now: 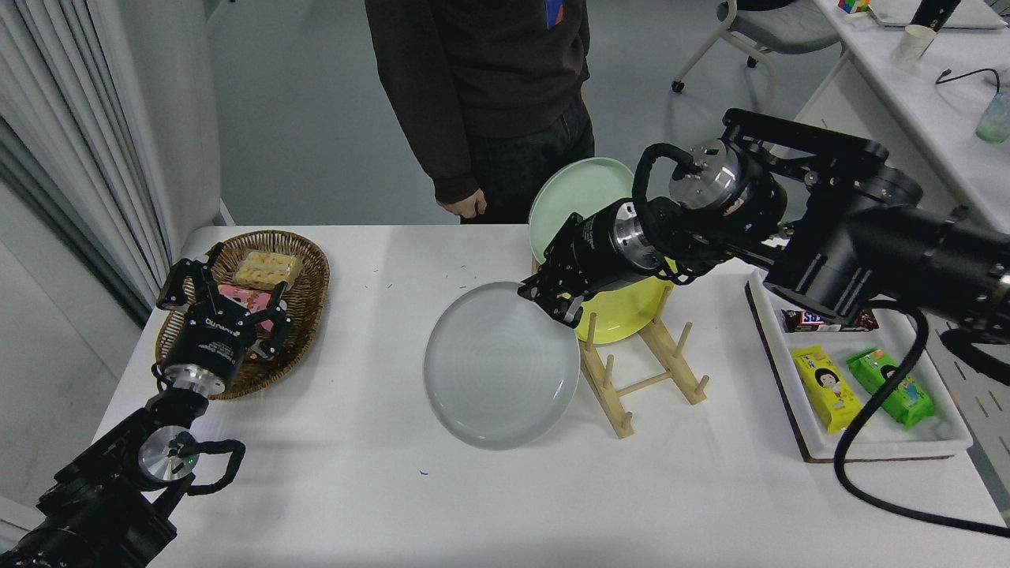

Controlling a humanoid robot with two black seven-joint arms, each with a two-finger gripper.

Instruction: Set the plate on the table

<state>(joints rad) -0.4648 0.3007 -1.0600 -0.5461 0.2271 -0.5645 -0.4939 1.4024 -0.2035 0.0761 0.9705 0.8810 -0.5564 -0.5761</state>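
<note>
The pale grey plate (497,371) hangs low over the white table (394,505), tilted steeply, just left of the wooden rack. My right gripper (550,301) is shut on the plate's upper right rim, the arm reaching in from the right. Whether the plate's lower edge touches the tabletop I cannot tell. My left gripper (223,302) is parked at the lower left over the basket, its fingers spread open and holding nothing.
A wooden plate rack (643,371) holds a yellow plate (627,312) and a mint green plate (580,197). A wicker basket (304,276) with snacks sits at left, a white tray (923,442) of snack bars at right. A person (481,87) stands at the far side.
</note>
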